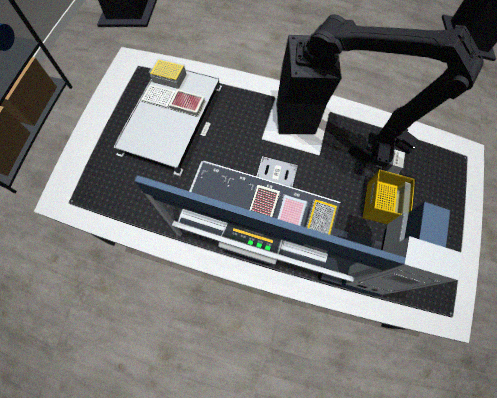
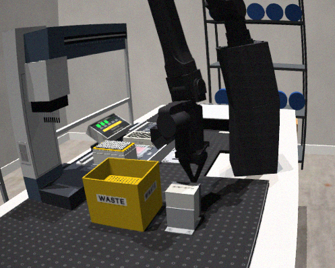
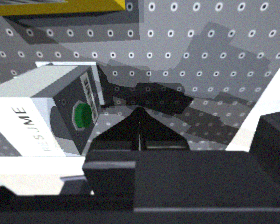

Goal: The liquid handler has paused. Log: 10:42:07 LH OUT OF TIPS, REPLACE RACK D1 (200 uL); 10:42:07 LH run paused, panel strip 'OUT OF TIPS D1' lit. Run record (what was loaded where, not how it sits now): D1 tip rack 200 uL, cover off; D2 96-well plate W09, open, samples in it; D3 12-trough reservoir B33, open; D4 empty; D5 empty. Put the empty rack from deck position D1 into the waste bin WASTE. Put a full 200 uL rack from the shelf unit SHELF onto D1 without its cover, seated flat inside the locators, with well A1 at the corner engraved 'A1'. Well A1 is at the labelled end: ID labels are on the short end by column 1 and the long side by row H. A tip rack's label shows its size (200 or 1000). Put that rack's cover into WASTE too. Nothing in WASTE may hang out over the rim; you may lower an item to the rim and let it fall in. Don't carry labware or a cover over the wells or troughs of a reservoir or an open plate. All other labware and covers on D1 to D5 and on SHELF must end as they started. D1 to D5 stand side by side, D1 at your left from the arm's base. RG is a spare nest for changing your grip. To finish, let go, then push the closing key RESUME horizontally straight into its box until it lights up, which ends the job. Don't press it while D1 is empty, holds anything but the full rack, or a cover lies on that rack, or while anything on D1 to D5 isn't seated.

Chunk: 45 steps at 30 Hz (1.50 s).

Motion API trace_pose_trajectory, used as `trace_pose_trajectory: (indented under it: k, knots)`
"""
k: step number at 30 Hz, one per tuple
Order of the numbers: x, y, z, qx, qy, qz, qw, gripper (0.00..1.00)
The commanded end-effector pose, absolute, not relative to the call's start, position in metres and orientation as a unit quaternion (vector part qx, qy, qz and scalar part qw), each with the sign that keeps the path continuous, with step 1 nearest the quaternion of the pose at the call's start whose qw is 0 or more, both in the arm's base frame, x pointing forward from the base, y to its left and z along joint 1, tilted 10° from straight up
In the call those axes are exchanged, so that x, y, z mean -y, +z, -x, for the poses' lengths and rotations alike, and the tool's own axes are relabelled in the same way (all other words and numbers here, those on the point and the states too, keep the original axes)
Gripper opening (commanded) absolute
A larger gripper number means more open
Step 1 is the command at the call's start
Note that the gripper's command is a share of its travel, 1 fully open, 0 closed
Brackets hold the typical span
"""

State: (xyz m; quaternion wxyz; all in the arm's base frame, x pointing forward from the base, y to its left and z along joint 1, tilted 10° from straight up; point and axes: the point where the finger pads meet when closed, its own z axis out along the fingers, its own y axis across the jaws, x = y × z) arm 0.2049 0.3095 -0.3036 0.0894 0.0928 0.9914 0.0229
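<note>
My gripper (image 1: 389,156) (image 2: 194,178) (image 3: 139,111) is shut and empty, its tips low over the mat beside the white RESUME box (image 1: 399,159) (image 2: 182,203) (image 3: 21,117). In the wrist view the green key (image 3: 82,115) faces out of the box's dark side, a little left of my fingertips and apart from them. The yellow WASTE bin (image 1: 380,173) (image 2: 137,212) (image 3: 56,6) stands next to the box, with a yellow perforated rack (image 1: 386,196) (image 2: 123,179) lying inside. A yellow-framed tip rack (image 1: 323,216) (image 2: 114,148) sits uncovered on D1, its tips showing.
A pink plate (image 1: 292,210) and a red reservoir (image 1: 264,200) sit on the deck (image 1: 218,180). The shelf (image 1: 153,135) holds a yellow rack (image 1: 167,71) and two more items. The blue gantry (image 1: 263,222) and the arm's black column (image 1: 308,90) (image 2: 255,111) stand close by.
</note>
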Motion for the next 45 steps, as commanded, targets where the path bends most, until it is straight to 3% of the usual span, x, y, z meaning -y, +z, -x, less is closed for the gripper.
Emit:
trace_pose_trajectory:
  k: [1, 45]
  knots:
    - [-0.298, -0.312, -0.204, -0.992, 0.015, -0.091, 0.086, 0.0]
    - [-0.34, -0.311, -0.203, -0.992, 0.011, -0.089, 0.085, 0.0]
